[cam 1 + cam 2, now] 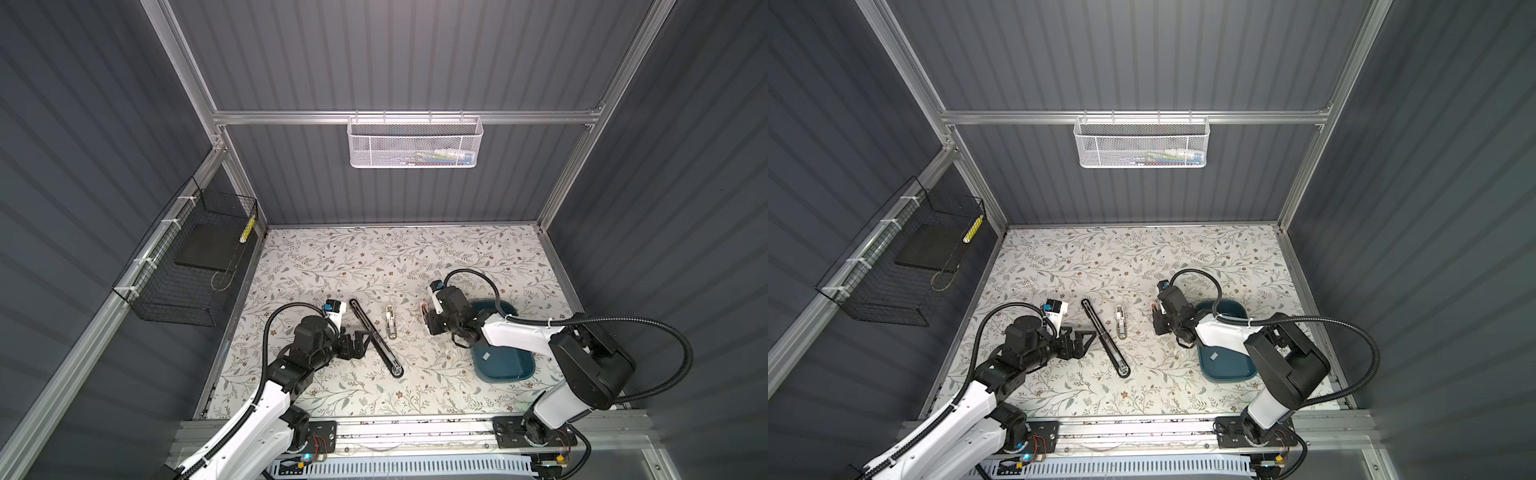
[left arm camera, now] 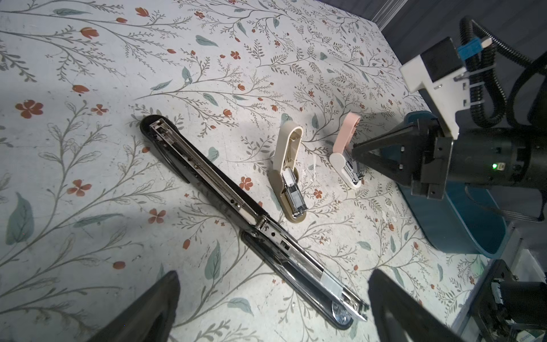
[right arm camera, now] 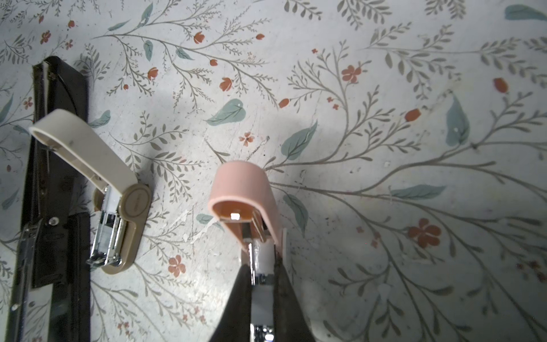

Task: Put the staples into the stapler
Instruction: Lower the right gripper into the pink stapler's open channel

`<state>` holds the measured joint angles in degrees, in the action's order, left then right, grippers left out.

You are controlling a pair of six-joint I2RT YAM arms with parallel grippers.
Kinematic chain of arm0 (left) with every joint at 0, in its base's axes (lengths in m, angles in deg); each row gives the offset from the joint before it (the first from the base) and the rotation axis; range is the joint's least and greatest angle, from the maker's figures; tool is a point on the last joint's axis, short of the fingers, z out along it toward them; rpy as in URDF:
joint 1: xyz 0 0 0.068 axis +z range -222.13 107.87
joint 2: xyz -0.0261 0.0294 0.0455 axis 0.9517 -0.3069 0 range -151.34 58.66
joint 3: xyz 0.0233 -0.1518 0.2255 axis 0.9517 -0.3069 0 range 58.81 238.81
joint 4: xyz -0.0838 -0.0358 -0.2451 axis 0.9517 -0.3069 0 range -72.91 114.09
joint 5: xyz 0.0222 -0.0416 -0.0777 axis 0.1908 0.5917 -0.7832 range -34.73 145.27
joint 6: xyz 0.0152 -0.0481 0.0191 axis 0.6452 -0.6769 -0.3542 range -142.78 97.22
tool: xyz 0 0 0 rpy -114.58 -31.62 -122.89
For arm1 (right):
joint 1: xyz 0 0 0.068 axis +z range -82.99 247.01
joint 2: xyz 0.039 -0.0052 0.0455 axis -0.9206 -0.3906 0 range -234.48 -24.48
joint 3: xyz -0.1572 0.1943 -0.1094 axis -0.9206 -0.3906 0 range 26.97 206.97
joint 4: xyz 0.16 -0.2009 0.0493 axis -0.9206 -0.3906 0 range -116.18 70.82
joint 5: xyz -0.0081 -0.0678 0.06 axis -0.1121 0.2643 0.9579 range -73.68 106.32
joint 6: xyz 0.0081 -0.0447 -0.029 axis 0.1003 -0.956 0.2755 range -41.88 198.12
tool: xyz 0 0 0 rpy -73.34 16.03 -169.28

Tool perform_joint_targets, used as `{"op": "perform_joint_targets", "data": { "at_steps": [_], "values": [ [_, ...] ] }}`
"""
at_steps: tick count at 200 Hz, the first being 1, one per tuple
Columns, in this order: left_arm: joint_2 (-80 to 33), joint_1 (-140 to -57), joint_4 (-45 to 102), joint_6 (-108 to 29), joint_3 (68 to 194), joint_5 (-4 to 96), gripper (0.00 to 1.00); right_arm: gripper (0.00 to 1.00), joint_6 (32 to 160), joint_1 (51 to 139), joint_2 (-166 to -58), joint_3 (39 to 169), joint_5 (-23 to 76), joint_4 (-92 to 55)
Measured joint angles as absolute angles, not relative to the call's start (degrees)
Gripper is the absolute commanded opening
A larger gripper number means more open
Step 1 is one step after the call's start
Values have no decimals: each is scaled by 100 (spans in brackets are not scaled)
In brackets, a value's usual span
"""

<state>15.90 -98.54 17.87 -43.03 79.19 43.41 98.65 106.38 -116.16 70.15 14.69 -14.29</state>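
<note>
Three staplers, all hinged open with channels facing up, across the middle of the tabletop (image 1: 374,257); judged so laid to take staples from above. Nearest the left edge, a long black stapler (image 1: 376,338), spread flat; just beside it a beige stapler (image 1: 390,322); toward the right edge a pink stapler (image 3: 242,189), lid tipped back.

Found the left gripper (image 2: 274,274) just beside the black stapler on its left-edge side, jaws wide apart, no contact evident. Presumably placed there to steady a body when needed.

Found the right gripper (image 3: 262,266) drawn nearly together upon a pale piece (image 3: 262,254) in the pink stapler's channel. Staple strip or stapler part: cannot tell. Judged a seating or steadying hold, low and in line with the channel.

Staples (image 1: 485,355): one grey strip lying loose in a blue tray (image 1: 519,376) by the right edge, under the right arm, well apart from all staplers. Evidently the supply.
</note>
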Motion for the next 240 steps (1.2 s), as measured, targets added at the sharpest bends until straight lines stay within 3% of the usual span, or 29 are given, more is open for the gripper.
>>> {"op": "perform_joint_targets", "data": {
  "at_steps": [240],
  "values": [
    [1590, -9854, 1787, -4303, 7919, 4341, 99, 11, 9846, 10656, -11513, 7015, 1399, -1449]
  ]
}}
